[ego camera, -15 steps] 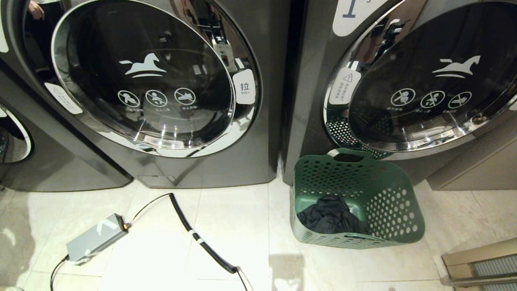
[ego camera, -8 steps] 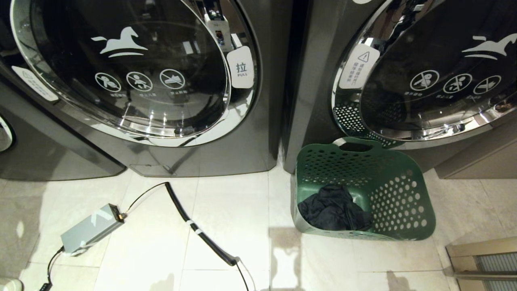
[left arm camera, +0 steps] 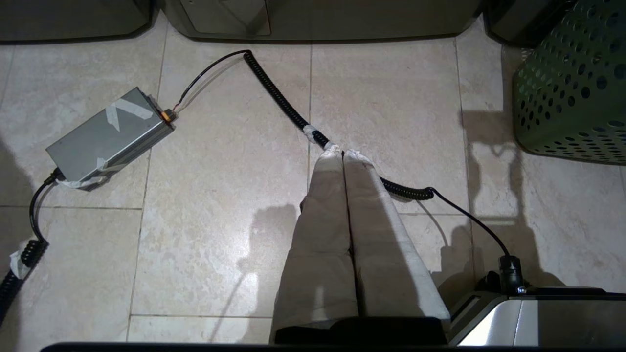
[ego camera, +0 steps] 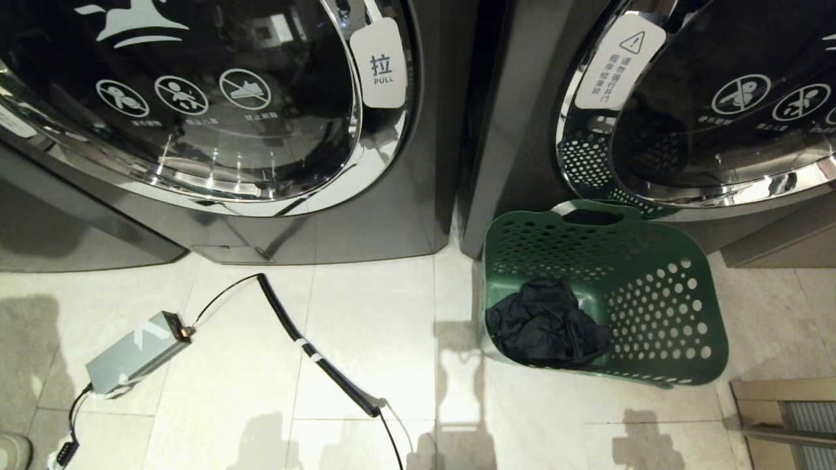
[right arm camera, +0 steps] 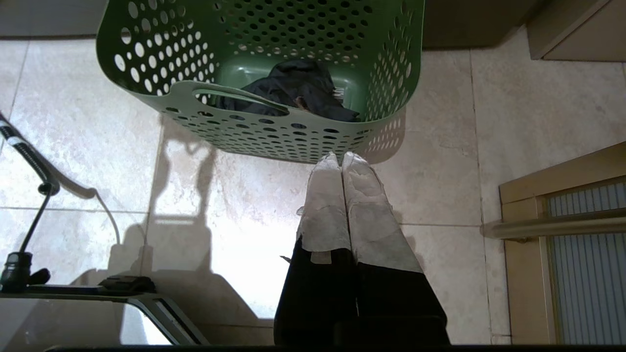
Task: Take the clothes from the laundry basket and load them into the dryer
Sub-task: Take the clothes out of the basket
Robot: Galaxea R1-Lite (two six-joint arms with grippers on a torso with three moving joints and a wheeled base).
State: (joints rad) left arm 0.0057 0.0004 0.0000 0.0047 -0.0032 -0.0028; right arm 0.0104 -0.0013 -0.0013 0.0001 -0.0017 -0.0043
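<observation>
Green laundry basket (ego camera: 653,307) upright, mouth up; clothes (ego camera: 545,323) inside

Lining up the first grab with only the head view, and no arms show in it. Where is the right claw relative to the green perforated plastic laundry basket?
Observer: The right claw is shut, its tips over the tiled floor just outside the green perforated plastic laundry basket's near wall.
Operator: And the left one?
Observer: The left claw is shut too, and in its wrist view it lines up with the black coiled cable on the floor.
Operator: Anything on the basket's near rim?
Observer: A moulded handle, with the dark crumpled garment behind it.
</observation>
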